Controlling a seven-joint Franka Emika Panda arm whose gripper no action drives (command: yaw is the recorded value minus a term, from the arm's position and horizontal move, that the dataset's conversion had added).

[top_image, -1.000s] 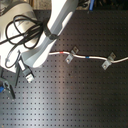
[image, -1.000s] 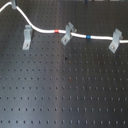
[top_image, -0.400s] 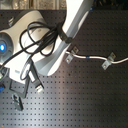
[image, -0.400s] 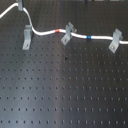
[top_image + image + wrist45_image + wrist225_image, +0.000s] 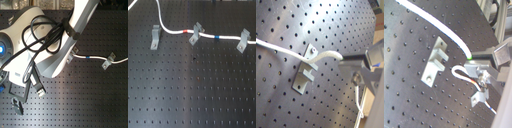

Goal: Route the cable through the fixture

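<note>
A black perforated counter (image 5: pixel 193 95) fills both exterior views, its regular rows of small holes catching soft overhead light. Nothing of walls, floor or windows can be made out.

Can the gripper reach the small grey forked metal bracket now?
Probably yes: the gripper, holding the white cable, hangs beside the small grey forked bracket; only bare board lies between.

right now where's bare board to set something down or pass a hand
In the first exterior view, the perforated board is bare everywhere below the clip row. The crowded strip is along the top: the cable runs past the fixture and through the two slanted clips.
</note>
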